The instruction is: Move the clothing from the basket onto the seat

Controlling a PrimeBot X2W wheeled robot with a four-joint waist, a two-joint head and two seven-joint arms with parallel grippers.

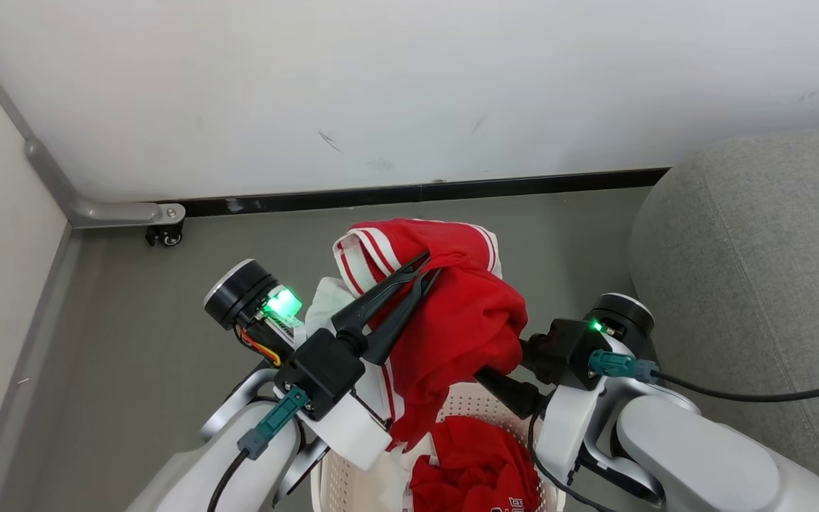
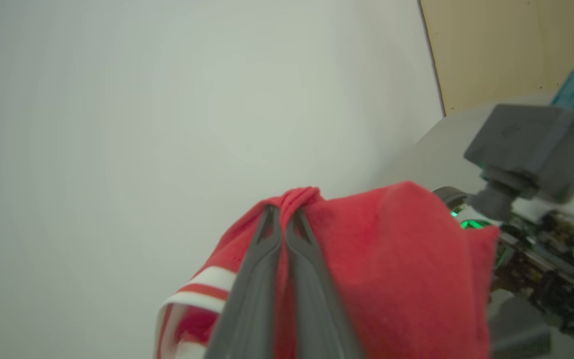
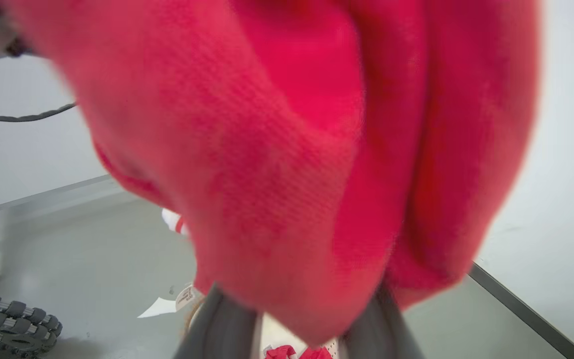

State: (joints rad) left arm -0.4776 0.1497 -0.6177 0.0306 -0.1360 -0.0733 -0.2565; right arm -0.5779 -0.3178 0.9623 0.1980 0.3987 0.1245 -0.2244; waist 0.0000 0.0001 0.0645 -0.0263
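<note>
Soft red white-trimmed clothing [image 3: 287,149] drapes over our right jaws, whose grip we cannot tell; our left jaws pinch its top fold. It hangs above the cream perforated basket [image 1: 466,407]; the grey fabric seat [image 1: 751,270] lies right of both jaws, nearer our right arm.

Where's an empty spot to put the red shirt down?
The light grey woven sofa on the right looks bare. So does the grey floor between the wall and the cream perforated plastic basket. The basket is crowded with red clothing.
</note>
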